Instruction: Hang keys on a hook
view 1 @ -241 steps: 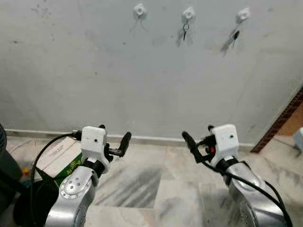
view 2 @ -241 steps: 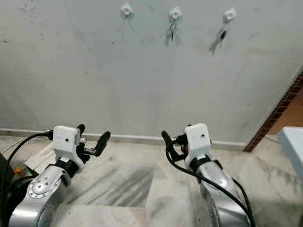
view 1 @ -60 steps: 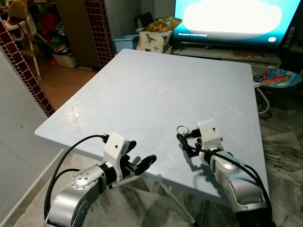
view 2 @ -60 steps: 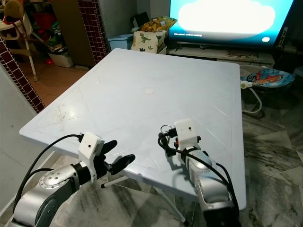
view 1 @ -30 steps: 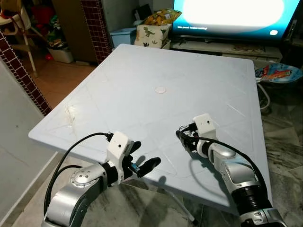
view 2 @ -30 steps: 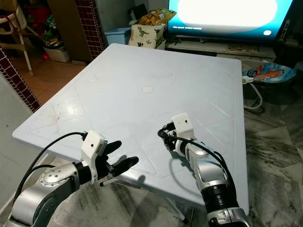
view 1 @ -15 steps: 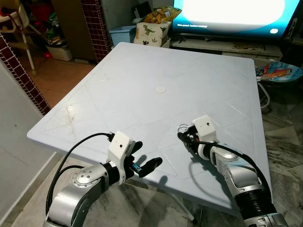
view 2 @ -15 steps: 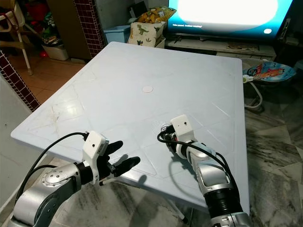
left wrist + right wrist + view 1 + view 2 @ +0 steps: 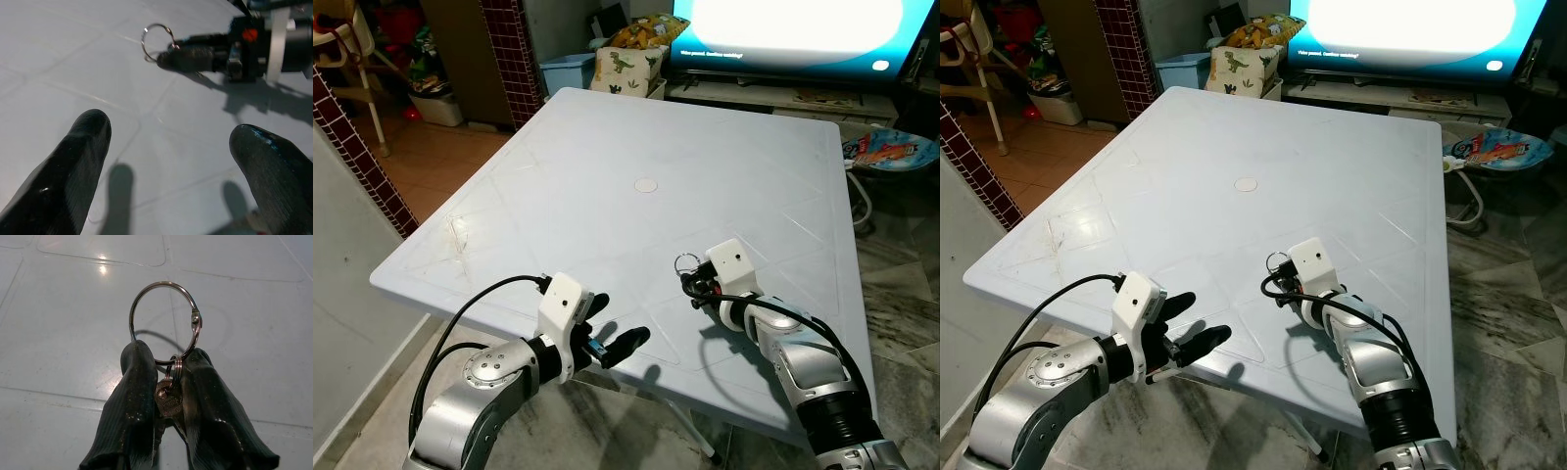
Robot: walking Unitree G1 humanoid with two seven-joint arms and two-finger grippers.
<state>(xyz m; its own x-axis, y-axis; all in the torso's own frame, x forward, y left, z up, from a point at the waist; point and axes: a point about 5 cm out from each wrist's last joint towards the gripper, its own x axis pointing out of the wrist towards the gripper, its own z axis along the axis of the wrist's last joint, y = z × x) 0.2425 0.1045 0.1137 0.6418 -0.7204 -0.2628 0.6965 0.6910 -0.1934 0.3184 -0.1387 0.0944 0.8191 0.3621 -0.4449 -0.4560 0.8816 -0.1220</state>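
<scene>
Left gripper (image 9: pixel 607 345): idle at the near edge of the table (image 9: pixel 558 157), jaws spread wide with nothing between them; in its wrist view both fingers (image 9: pixel 73 161) frame bare tabletop, the right gripper lying ahead of them.

Right gripper (image 9: pixel 693 288): low over the table, jaws pressed together on the keys (image 9: pixel 168 401). The large ring (image 9: pixel 164 323) stands out beyond the fingertips, clear of the surface, with its shadow on the table beneath. A smaller ring and one key blade sit between the pads; whether more blades lie behind cannot be told.

Progress, as judged: the pick-up stage appears complete, the bunch being held and off the table. No hook stands ahead of either gripper, so the carry to a hook and the threading of the ring over it remain. Well under half done.

Count: two grippers; one large ring; one small ring; at least one key; one table, with one round plug (image 9: pixel 645 184) at its centre, far ahead of the jaws; one lit screen (image 9: pixel 793 29) beyond the far edge.
</scene>
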